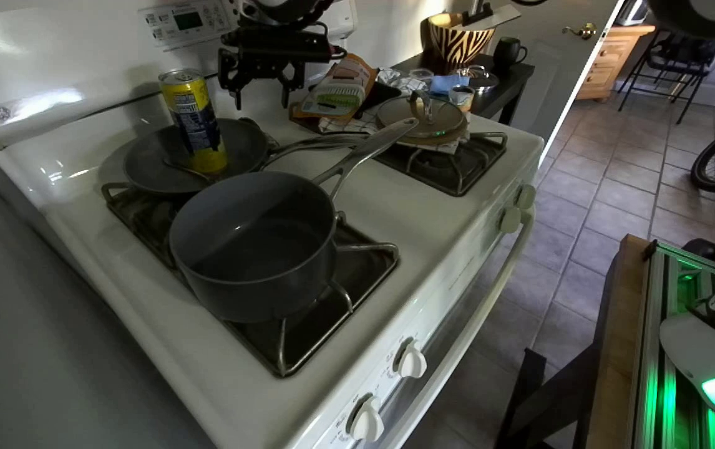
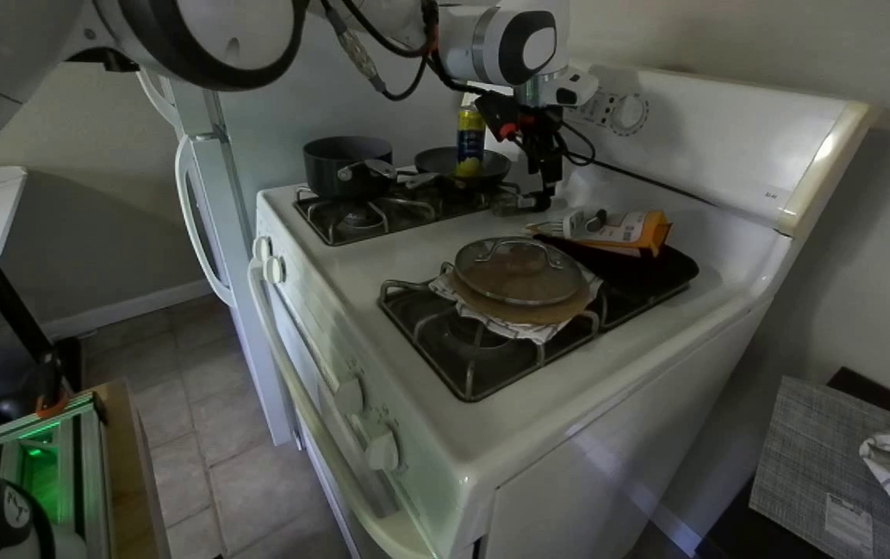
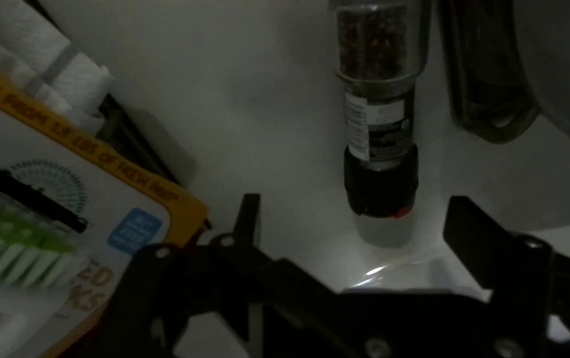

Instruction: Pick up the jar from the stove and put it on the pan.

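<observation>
The yellow can with a dark blue band (image 1: pixel 195 118) stands upright in the shallow dark frying pan (image 1: pixel 145 156); both also show in an exterior view, can (image 2: pixel 470 140) and pan (image 2: pixel 498 164). A clear spice grinder (image 3: pixel 379 119) with a black cap lies on the white top of the stove (image 3: pixel 275 129); it also shows in an exterior view (image 2: pixel 505 205). My gripper (image 1: pixel 262 103) is open and empty, right of the can and above the stove. In the wrist view the fingertips (image 3: pixel 354 214) are on either side of the grinder's cap, apart from it.
A deep grey saucepan (image 1: pixel 251 249) sits on the front burner with its handle (image 1: pixel 373 149) pointing inward. A glass lid (image 2: pixel 519 272) lies over a cloth on the other burners. An orange and white package (image 3: pixel 131 209) is beside my gripper. The back panel (image 2: pixel 709 155) rises behind.
</observation>
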`<state>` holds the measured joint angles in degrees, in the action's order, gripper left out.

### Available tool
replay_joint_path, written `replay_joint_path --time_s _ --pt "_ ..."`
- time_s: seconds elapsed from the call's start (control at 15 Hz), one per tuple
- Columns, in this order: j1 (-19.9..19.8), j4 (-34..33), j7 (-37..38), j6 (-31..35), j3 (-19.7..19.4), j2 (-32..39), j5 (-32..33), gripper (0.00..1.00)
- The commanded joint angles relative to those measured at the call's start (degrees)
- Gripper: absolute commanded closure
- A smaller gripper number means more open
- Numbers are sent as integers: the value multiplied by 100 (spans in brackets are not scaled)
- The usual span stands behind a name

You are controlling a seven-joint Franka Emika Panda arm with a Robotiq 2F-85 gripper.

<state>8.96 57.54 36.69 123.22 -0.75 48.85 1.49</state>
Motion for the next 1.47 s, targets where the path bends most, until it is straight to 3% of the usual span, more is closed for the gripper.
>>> replay_joint_path --time_s 0.0,0.27,0.6,0.8,1.07,1.2,1.27,1.4 --pt "131 -988 152 -247 -114 656 -99 9" --pt "137 -1535 81 -505 -91 1073 -111 12" --pt "156 -2058 38 -730 -155 1469 -24 6" --pt "139 -2249 33 -579 -122 1660 82 11" --pt "136 -2450 -35 -606 -111 1846 88 20" --pt "138 -2512 -50 -604 -123 1910 104 30" --pt "137 -2544 -59 -586 -132 1936 115 52" --pt "136 -2590 -75 -574 -142 1954 125 57"
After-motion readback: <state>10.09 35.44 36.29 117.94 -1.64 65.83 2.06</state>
